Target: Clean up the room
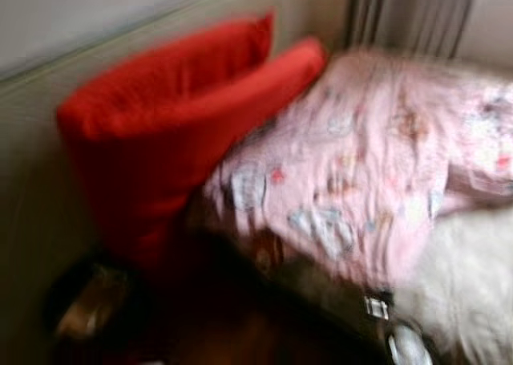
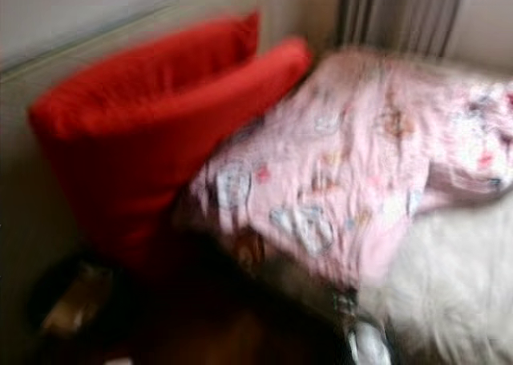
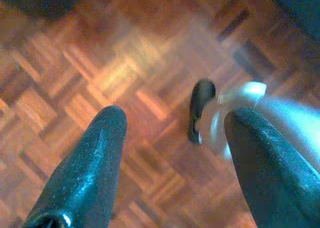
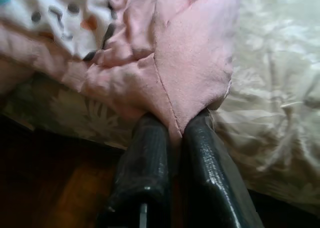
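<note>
Pinched tight between the two black fingers of the right gripper (image 4: 172, 138), low in the right wrist frame, is a corner of the pink blanket (image 1: 361, 164), which spreads across the bed (image 4: 270, 87) at center and right of the head frames, beside a big folded red cushion (image 1: 160, 132) at upper left. Spread wide and holding nothing, the left gripper (image 3: 172, 153) hangs over the wood floor (image 3: 75, 77). Judging by this, the bed is being tidied, and the next move calls for pulling the blanket flat without losing the pinch.
</note>
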